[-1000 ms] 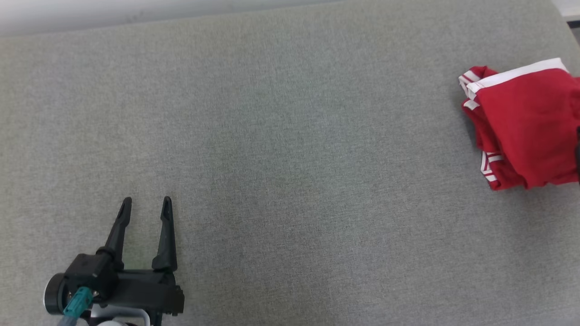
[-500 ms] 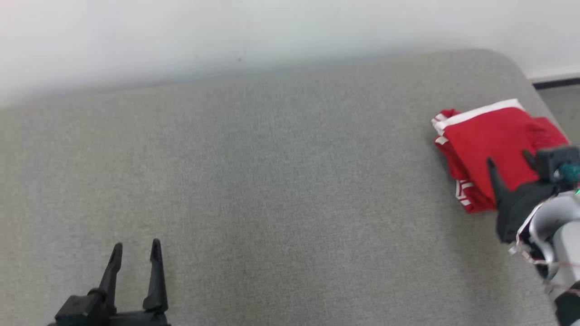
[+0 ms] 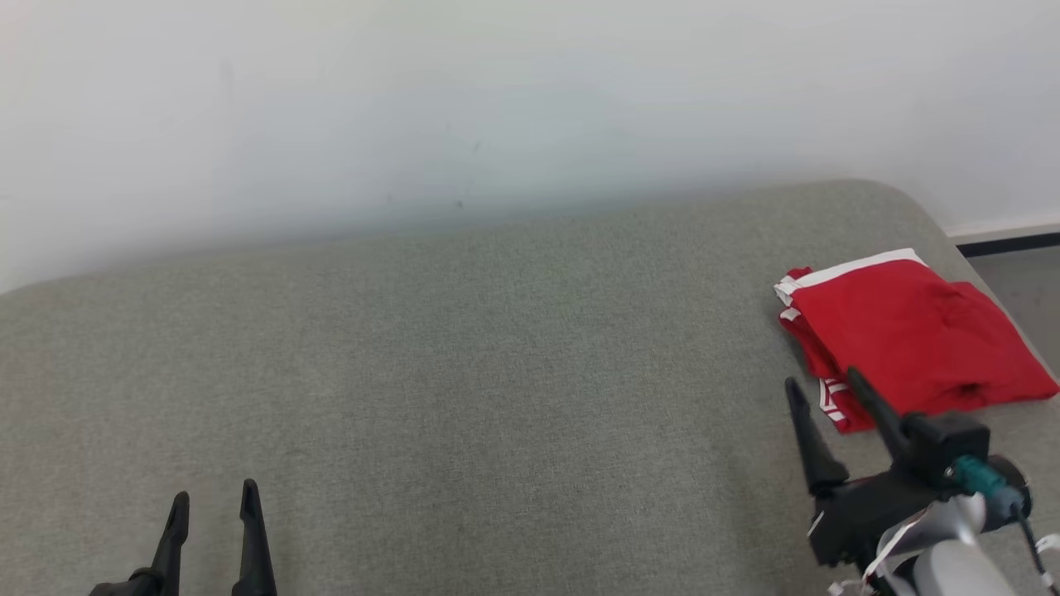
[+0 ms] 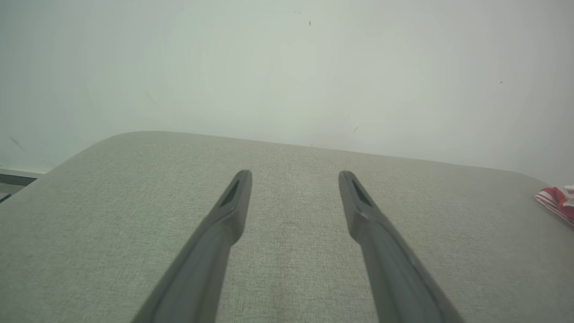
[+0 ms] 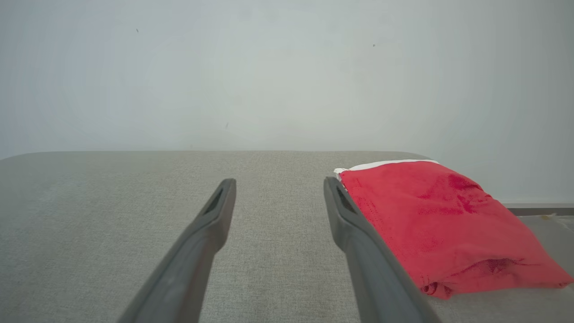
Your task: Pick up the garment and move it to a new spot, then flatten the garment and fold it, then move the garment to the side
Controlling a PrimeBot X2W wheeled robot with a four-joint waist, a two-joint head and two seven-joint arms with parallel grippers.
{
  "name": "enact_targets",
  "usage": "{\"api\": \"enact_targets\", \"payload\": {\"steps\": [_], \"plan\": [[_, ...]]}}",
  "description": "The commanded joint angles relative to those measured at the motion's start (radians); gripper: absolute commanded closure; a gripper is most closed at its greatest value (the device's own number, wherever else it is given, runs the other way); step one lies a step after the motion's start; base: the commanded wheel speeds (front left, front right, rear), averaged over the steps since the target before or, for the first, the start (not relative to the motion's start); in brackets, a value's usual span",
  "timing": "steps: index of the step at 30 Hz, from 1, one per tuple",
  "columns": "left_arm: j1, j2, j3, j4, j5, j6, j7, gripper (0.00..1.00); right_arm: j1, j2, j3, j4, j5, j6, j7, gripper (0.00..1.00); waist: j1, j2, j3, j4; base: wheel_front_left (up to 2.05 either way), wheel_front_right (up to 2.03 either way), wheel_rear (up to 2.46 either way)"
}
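The garment is red with white trim and lies folded at the right end of the grey cushioned surface. My right gripper stands open just in front of and left of it, nothing between its fingers. In the right wrist view the garment lies to the right of the open right gripper, its edge close beside one finger. My left gripper is open at the lower left, far from the cloth. In the left wrist view the left gripper is open, and a striped corner of the garment shows at the right edge.
A pale wall rises right behind the surface. The surface's rounded right corner drops to a grey floor with a dark skirting strip. In the left wrist view the surface's left edge falls away.
The head camera has tilted up, so the wall now fills the top. My right gripper has come into view, drawn back off the garment to its near left side, open.
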Motion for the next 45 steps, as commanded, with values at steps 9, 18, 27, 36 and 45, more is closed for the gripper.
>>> {"api": "enact_targets", "payload": {"steps": [9,18,27,36,45], "plan": [[0.035,0.001,0.013,0.039,0.021,-0.007,0.0,0.0,0.099,0.097,-0.018,-0.061,-0.048,-0.003,-0.01,0.0,0.0002,0.0001,-0.053,0.035,0.0,0.0,0.0],[0.053,0.001,0.023,0.059,0.014,-0.009,0.0,0.0,0.135,0.138,-0.029,-0.067,-0.059,-0.003,-0.006,0.0,0.0002,0.0001,-0.068,0.053,0.0,0.0,0.0],[0.054,0.001,0.027,0.065,0.021,-0.009,0.0,0.0,0.154,0.153,-0.011,-0.062,-0.071,-0.003,0.005,0.0,0.0002,0.0001,-0.071,0.057,0.0,0.0,0.0],[0.045,0.001,0.031,0.059,0.031,-0.013,0.0,0.0,0.16,0.159,-0.018,-0.062,-0.067,-0.003,0.01,0.0,0.0002,0.0001,-0.07,0.049,0.0,0.0,0.0],[0.048,0.001,0.015,0.054,0.028,-0.011,0.0,0.0,0.165,0.165,-0.016,-0.064,-0.053,-0.003,0.023,0.0,0.0002,0.0001,-0.067,0.043,0.0,0.0,0.0]]}}
